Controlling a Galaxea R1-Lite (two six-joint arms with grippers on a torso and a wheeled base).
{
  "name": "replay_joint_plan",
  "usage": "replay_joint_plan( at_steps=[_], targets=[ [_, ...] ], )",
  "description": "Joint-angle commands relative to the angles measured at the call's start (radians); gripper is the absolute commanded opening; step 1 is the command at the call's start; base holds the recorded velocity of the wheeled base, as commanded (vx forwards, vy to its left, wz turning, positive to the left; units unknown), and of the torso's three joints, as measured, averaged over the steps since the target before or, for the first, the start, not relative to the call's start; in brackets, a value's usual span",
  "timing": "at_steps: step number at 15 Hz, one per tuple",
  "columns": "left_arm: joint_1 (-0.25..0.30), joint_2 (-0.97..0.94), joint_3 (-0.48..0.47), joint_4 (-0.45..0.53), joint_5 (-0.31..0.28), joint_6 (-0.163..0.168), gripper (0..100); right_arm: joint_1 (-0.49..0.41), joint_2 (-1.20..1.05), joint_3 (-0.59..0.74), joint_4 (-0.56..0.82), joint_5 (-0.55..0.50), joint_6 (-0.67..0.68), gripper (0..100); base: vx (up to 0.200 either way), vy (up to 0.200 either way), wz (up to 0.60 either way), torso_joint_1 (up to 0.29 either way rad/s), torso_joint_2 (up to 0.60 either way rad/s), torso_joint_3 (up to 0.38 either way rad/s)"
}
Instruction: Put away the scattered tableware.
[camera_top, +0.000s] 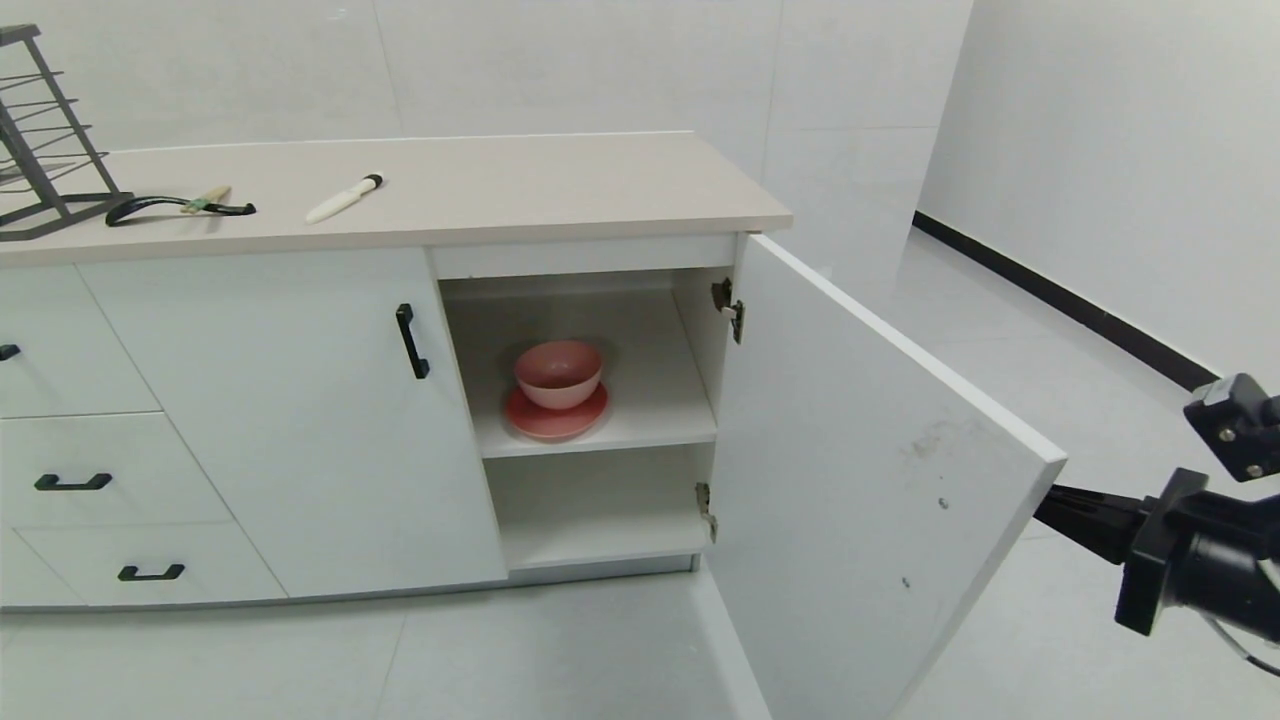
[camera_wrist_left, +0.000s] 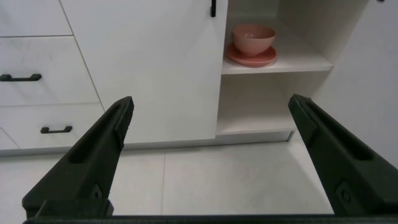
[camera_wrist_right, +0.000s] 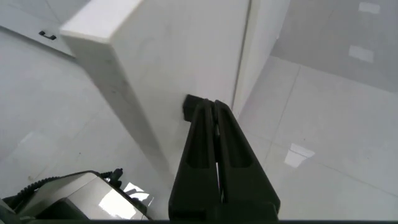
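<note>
Left fingers (camera_wrist_left: 93, 162), black wedges, are spread apart; right fingers (camera_wrist_right: 214, 155) are pressed together at the smooth white cabinet door (camera_wrist_right: 161, 56). A round pink bowl (camera_top: 558, 372) sits on its plate (camera_top: 556, 425).

Kitchen, white cabinets (camera_top: 300, 420) and drawers (camera_top: 100, 448), beige countertop (camera_top: 500, 190), tiled wall (camera_top: 550, 60)

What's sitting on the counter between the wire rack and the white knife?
A curved black utensil lies there, with a short wooden piece against it; the head view shows both on the countertop between the rack and the knife.
</note>
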Motion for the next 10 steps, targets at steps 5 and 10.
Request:
replay_joint_plan(
  at_steps=[5,10],
  targets=[
    [0.0,0.002,0.0,-0.001,0.0,-0.001,100,0.071,-0.01,0.021,0.001,0.0,-0.001,0,0.0,0.0,0.0,0.0,0.0,0.0],
    [0.0,0.002,0.0,0.0,0.0,-0.001,100,0.14,-0.013,0.038,0.0,0.0,-0.001,0,0.0,0.0,0.0,0.0,0.0,0.0]
  ],
)
